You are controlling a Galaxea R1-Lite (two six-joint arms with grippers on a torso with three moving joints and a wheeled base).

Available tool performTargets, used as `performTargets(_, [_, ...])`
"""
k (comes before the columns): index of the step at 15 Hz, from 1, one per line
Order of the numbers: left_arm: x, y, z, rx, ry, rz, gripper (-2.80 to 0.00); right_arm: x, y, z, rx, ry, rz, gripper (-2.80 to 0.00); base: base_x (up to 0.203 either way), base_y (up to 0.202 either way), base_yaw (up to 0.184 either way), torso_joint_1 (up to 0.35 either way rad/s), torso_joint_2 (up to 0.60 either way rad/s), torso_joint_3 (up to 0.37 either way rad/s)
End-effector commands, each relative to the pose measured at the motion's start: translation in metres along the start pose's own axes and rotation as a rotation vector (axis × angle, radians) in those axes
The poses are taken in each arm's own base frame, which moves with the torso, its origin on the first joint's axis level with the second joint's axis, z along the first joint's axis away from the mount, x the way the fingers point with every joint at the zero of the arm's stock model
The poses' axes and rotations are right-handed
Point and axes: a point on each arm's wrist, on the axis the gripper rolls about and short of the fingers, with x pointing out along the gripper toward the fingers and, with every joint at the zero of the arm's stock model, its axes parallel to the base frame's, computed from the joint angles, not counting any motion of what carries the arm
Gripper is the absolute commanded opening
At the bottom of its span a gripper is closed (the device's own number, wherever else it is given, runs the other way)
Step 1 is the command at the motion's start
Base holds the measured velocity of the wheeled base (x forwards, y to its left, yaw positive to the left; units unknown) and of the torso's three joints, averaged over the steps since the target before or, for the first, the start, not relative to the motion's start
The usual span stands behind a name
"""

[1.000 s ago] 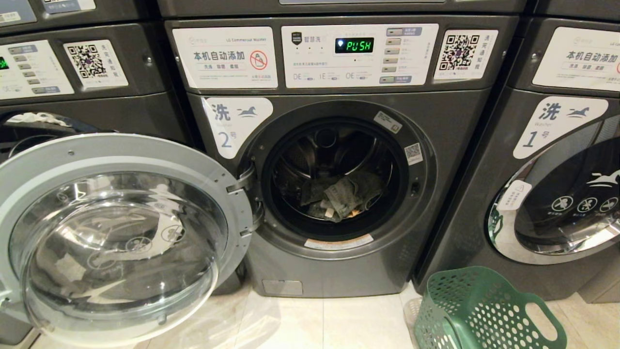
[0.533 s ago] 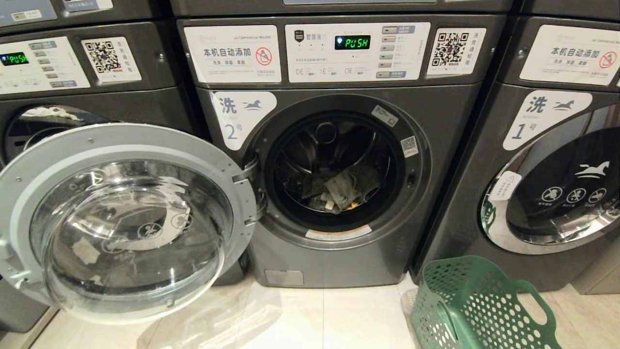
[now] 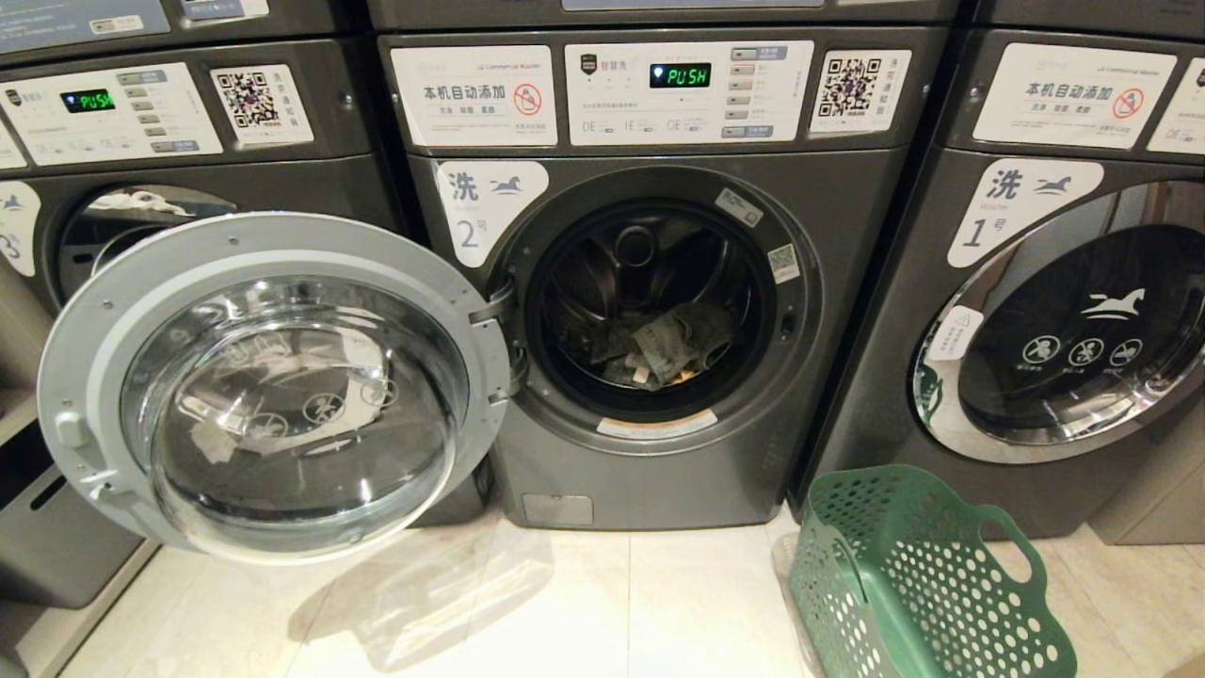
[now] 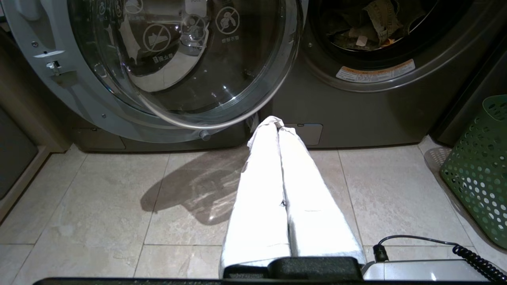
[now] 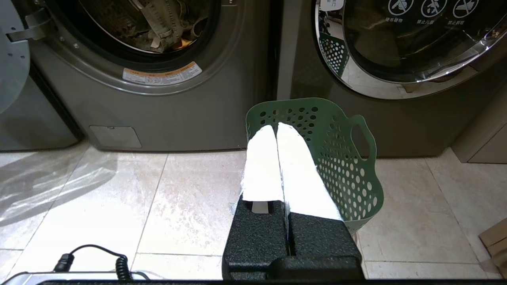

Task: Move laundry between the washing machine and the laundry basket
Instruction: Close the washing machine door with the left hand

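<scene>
I have the washing machine (image 3: 650, 282) marked 2 straight ahead, between the machine marked 3 (image 3: 188, 122) on my left and the machine marked 1 (image 3: 1054, 282) on my right; its door (image 3: 273, 386) hangs swung out to the left, in front of machine 3; the laundry (image 3: 664, 347) lies inside its drum, low down; the laundry basket (image 3: 923, 584) stands on the floor (image 3: 584, 603) to the right, just in front of machine 1, with nothing inside that I can see.

Washing machine (image 3: 650, 282): I see its door (image 3: 273, 386) open to my left.
Laundry (image 3: 659, 344): in drum.
Laundry basket (image 3: 927, 584): on floor, right.
</scene>
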Motion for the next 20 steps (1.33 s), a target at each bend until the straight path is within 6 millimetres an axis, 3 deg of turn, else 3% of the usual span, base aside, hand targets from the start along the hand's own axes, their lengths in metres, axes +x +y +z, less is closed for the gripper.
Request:
performTargets(1, [0.0,0.0,0.0,0.005,0.001,-0.003,-2.8,0.0,0.0,0.0,0.0,0.0,0.0,-2.8,0.0,0.0,0.0,0.0,0.0,0.0])
performTargets(4, [0.0,0.0,0.001,0.036,0.002,-0.014,-2.8,0.0,0.0,0.0,0.007,0.0,0.0,-2.8,0.0,0.0,0.0,0.0,0.0,0.0])
performTargets(5, [-0.003,0.0,0.009,0.041,-0.031,-0.016,-2.8,0.0,0.0,0.0,0.013,-0.001,0.0,-2.8,0.0,0.0,0.0,0.0,0.0,0.0])
performTargets(7, [-0.014,0.001,0.053,0.049,-0.132,-0.025,-2.8,0.0,0.0,0.0,0.01,-0.002,0.002,-2.8,0.0,0.0,0.0,0.0,0.0,0.0])
performTargets(8, [-0.018,0.001,0.083,0.053,-0.167,-0.027,-2.8,0.0,0.0,0.0,0.004,0.001,0.006,-2.8,0.0,0.0,0.0,0.0,0.0,0.0])
performTargets(10, [-0.007,0.003,0.141,0.053,-0.153,-0.019,-2.8,0.0,0.0,0.0,0.017,0.0,0.0,-2.8,0.0,0.0,0.0,0.0,0.0,0.0])
performTargets(12, [0.032,0.006,0.186,0.046,-0.059,0.034,-2.8,0.0,0.0,0.0,0.02,-0.002,-0.002,-2.8,0.0,0.0,0.0,0.0,0.0,0.0])
performTargets(14, [0.091,0.01,0.217,0.024,0.054,0.096,-2.8,0.0,0.0,0.001,0.015,-0.002,-0.002,-2.8,0.0,0.0,0.0,0.0,0.0,0.0])
performTargets(18, [0.226,0.033,0.238,-0.013,0.146,0.197,-2.8,0.0,0.0,0.0,0.026,-0.001,-0.003,-2.8,0.0,0.0,0.0,0.0,0.0,0.0])
performTargets(20, [0.278,0.07,0.245,-0.023,0.102,0.27,-2.8,0.0,0.0,0.0,0.038,-0.002,-0.008,-2.8,0.0,0.0,0.0,0.0,0.0,0.0])
